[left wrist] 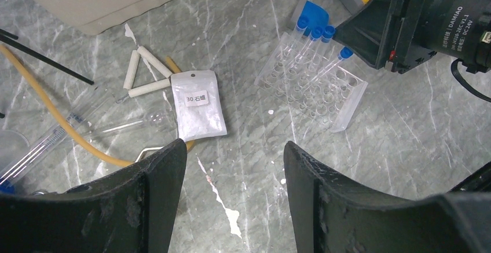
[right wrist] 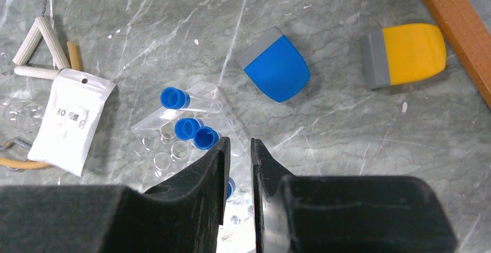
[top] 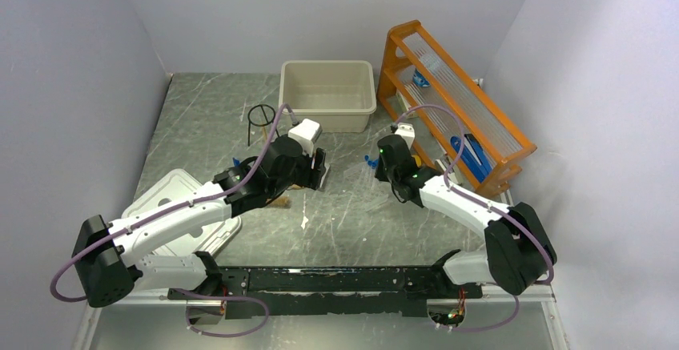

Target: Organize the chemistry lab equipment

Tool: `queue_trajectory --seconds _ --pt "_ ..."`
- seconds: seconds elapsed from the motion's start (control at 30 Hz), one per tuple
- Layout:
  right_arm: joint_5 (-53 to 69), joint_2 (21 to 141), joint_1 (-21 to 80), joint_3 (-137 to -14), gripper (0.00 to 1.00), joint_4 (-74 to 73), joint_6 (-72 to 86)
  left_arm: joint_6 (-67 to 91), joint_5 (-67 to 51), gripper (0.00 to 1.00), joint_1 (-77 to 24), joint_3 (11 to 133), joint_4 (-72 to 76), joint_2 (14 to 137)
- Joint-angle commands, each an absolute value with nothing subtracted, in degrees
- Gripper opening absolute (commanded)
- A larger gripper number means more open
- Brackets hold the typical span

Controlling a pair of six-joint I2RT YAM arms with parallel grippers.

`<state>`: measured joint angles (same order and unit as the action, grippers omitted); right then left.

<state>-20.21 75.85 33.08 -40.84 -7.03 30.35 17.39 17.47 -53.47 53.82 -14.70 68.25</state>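
The tabletop [top: 204, 114] is grey-green stone-patterned with white veins, boxed in by plain pale walls [top: 320, 14]. A beige tub [top: 328, 108] sits at the far middle, an orange rack [top: 512, 146] stands along the right, and a white lid [top: 164, 198] lies near left. The black wire tripod ring [top: 260, 118] stands just left of the tub. The other small pieces are scattered in the middle between the two arms. The white packet [left wrist: 198, 105] lies flat, its long axis running away from the left claw [left wrist: 233, 149] and its punched-hole end farthest from it. The white triangle [left wrist: 147, 73] is just beyond it, and the tan rubber tube [left wrist: 52, 114] curves off to one side. The blue-capped tubes [left wrist: 315, 50] stand upright in the holes of a clear holder, caps up. A blue clip [right wrist: 278, 70] and a yellow clip [right wrist: 408, 53] rest flat farther right, near the rack. The left claw is spread wide, holding nothing, above bare stone near the packet. The right claw [right wrist: 238, 149] hangs over the holder with only a slim slot between its fingers. A bit of blue cap shows in that slot, and I cannot tell whether it is gripped.
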Motion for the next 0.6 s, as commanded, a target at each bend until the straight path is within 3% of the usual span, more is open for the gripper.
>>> queue_trajectory --seconds 0.0,0.57 --pt "-18.28 74.88 32.68 -42.47 0.23 -8.04 30.12 17.81 16.74 0.66 -53.60 53.70 -14.59 68.49" --pt "-21.19 74.10 32.61 -46.72 0.36 -10.13 29.48 17.60 16.68 0.66 -53.59 54.05 -14.55 68.55"
